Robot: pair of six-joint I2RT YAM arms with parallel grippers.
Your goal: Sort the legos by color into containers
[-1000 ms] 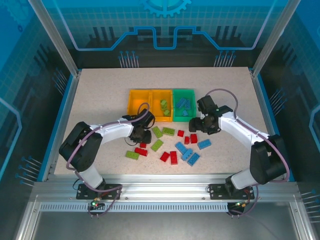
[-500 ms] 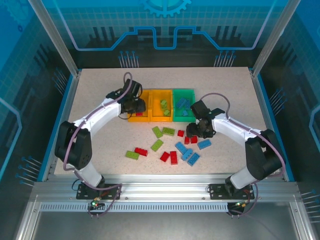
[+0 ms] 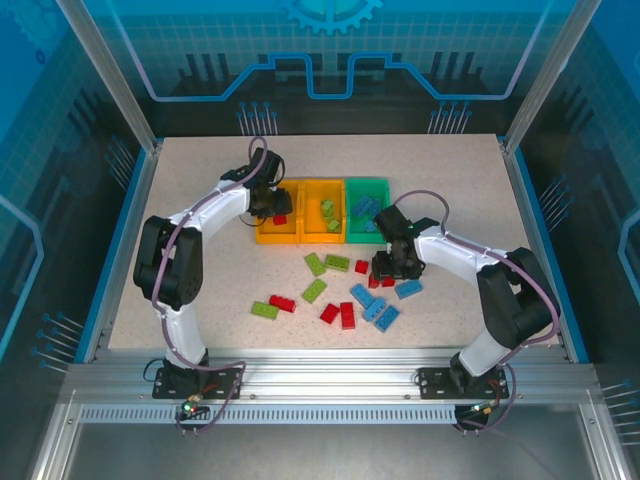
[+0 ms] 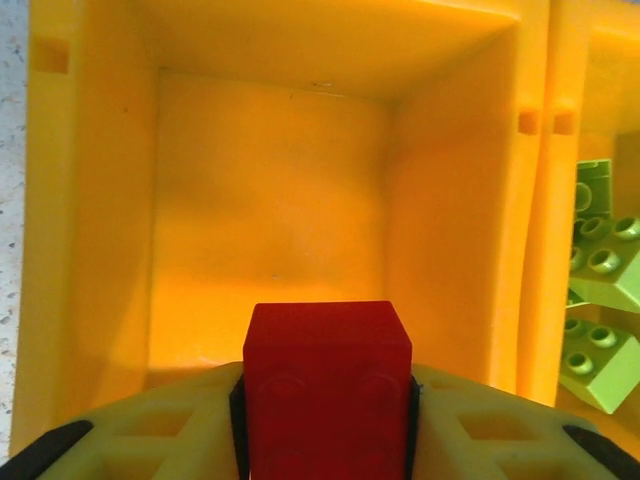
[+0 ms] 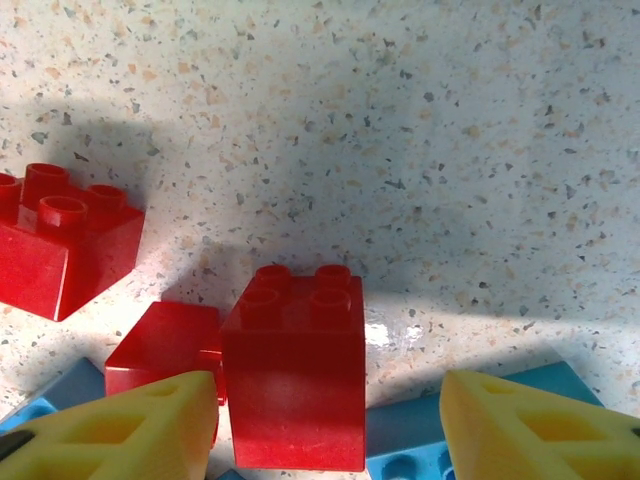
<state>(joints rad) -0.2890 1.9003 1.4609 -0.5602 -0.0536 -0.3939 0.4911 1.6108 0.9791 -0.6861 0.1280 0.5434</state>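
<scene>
**Top external.** Left gripper (image 3: 268, 208) is over the left orange-yellow plastic bin (image 3: 275, 239). Right gripper (image 3: 388, 266) hangs low above loose red studded bricks (image 3: 362, 267). The middle orange-yellow bin (image 3: 323, 240) holds lime bricks (image 3: 327, 212); the green bin (image 3: 366, 180) holds light blue bricks (image 3: 365, 210).

**Left wrist.** Fingers pinch a red brick (image 4: 327, 385); the bin floor beneath is bare. Likely step: release.

**Right wrist.** Fingers are spread either side of a red two-by-two brick (image 5: 295, 375). Next: close on it.

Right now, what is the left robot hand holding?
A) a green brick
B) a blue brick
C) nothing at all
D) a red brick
D: in the left wrist view, the left gripper is shut on a red brick, held over the orange-yellow bin.
</scene>
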